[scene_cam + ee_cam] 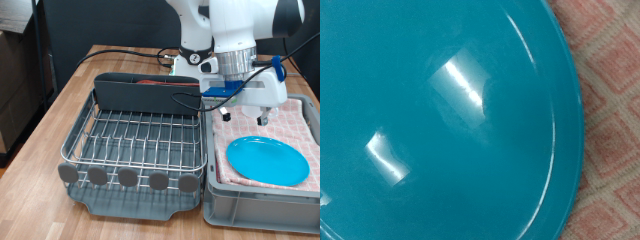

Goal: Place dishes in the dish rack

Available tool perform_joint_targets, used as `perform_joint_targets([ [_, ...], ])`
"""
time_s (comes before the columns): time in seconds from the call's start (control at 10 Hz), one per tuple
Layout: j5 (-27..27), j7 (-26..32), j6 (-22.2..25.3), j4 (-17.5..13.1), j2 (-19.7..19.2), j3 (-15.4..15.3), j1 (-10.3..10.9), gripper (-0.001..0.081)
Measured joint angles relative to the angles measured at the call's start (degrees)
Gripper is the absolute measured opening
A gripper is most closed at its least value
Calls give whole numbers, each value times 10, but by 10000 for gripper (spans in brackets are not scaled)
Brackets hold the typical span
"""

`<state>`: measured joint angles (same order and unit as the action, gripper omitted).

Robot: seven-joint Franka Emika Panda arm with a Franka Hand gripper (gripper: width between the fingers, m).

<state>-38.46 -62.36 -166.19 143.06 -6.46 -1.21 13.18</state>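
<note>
The light-blue plate [267,160] lies flat on the pink checked cloth [300,125] beside the dish rack [140,140], the claw [243,112] hovering above it — spread wide — so fingers could skid off its slick, low rim.

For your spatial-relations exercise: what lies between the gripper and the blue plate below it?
Nothing: in the exterior view the gripper hangs over the plate on the pink checked cloth, only air between. The wrist view shows just plate and cloth.

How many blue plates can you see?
1. The blue plate lies flat on the pink checked cloth in the grey bin, just below the gripper. The dish rack shows none.
</note>
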Motion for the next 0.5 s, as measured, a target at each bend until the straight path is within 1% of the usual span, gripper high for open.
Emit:
perform_joint_targets([
  [0.2, -7, 2, -10, 0, -14, -7, 0, 803],
  [0.5, -52, 36, -27, -4, -32, -25, -4, 803],
])
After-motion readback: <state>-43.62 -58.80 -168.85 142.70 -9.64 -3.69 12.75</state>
